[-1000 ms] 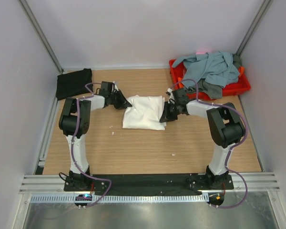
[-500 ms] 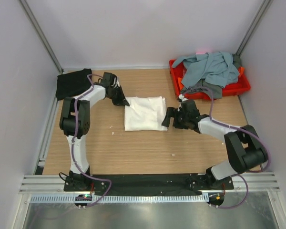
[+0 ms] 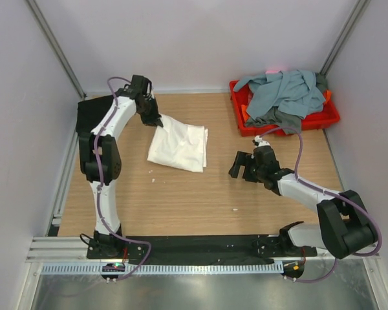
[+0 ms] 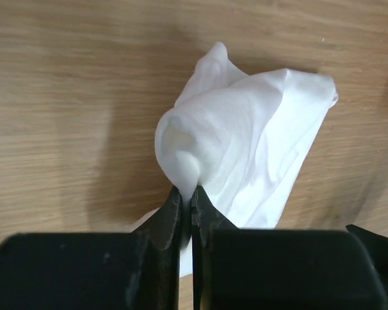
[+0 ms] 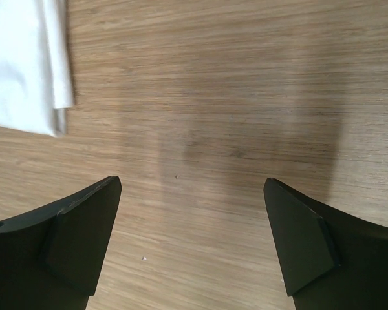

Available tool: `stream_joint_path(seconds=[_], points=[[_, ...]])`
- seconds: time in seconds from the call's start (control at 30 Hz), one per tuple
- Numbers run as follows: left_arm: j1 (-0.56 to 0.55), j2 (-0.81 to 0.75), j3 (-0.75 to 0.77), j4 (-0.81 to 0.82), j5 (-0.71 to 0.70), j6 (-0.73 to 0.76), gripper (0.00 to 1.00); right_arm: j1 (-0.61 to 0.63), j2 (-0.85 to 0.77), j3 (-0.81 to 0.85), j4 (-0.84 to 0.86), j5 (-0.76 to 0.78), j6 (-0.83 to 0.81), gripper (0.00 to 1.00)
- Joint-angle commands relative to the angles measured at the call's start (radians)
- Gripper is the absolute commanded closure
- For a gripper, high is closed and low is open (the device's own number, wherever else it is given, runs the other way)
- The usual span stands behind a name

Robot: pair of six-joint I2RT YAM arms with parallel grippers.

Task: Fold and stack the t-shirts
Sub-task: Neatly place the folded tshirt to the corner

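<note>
The left fingers (image 4: 189,197) pinched a bunched corner of the folded white t-shirt (image 3: 179,147), raising that edge while the rest lay on the counter (image 3: 181,200), apparently to drag it toward the black t-shirt (image 3: 85,123). The right fingers (image 3: 241,166) hung spread, well apart from the cloth.

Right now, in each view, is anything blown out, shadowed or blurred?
Top external: evenly lit and sharp. Left wrist: the white t-shirt is nearly blown out where the shut jaws pinch it. Right wrist: a soft shadow falls on the wooden table between the open jaws; the grain is sharp.
</note>
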Motion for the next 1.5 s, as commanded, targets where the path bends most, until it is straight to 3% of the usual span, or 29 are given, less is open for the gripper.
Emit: stream_joint_path(seconds=[0.0,0.27,0.47,0.7,0.97,1.47], points=[[0.042,0.031,0.129,-0.111,-0.062,0.06,1.0,0.0,0.047,0.047,0.037,0.0,-0.007,0.01],[0.128,0.199,0.532,-0.289,-0.128,0.116,1.0,0.0,0.041,0.038,0.05,-0.012,-0.012,0.01],[0.182,0.202,0.568,-0.225,-0.14,0.113,1.0,0.0,0.039,0.027,0.066,-0.029,-0.015,0.0],[0.277,0.256,0.734,-0.182,-0.065,0.112,1.0,-0.002,0.053,0.032,0.074,-0.052,-0.022,0.0],[0.309,0.257,0.815,-0.015,-0.097,0.169,1.0,-0.006,0.044,0.024,0.082,-0.061,-0.022,0.0],[0.361,0.269,0.84,0.059,-0.093,0.182,0.98,-0.012,0.053,0.027,0.083,-0.075,-0.022,0.0]])
